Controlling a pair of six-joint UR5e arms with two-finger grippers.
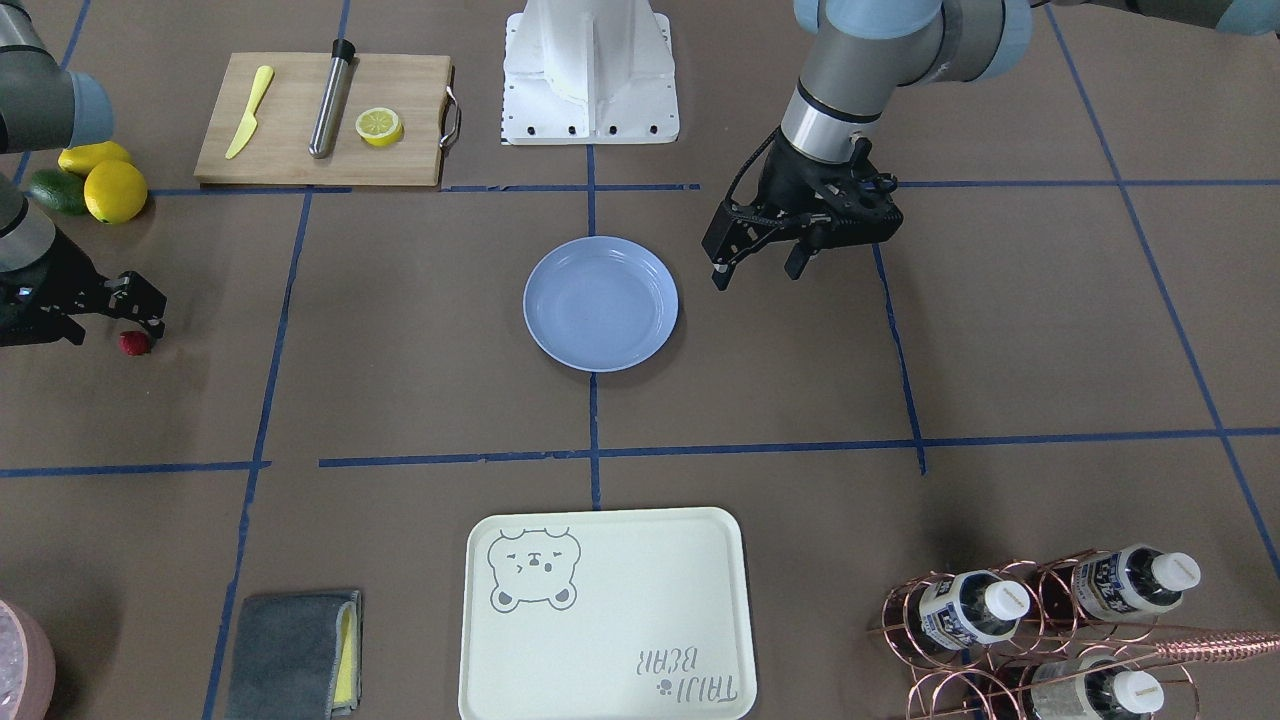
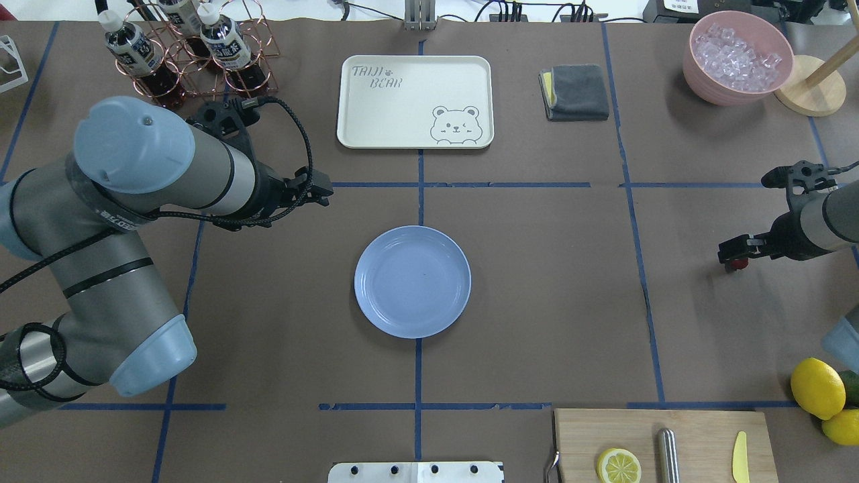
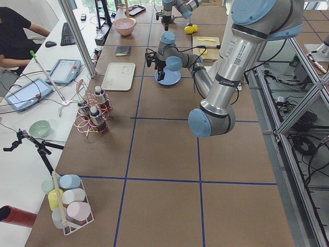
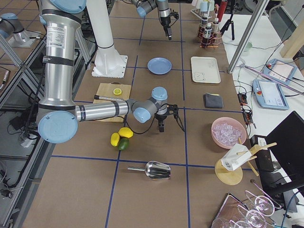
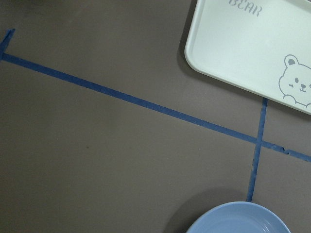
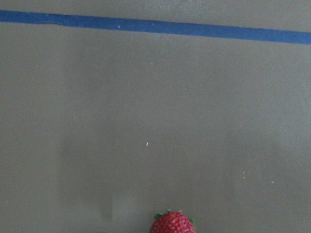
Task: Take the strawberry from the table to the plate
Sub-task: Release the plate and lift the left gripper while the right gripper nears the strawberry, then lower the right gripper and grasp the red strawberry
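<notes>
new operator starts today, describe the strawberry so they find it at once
On the table's right end, find the two lemons and a green fruit beside the cutting board. The strawberry lies on the bare table beyond them, under the right gripper's open jaws. It is tiny and dark red; its neighbours are bigger, yellow or green.
</notes>
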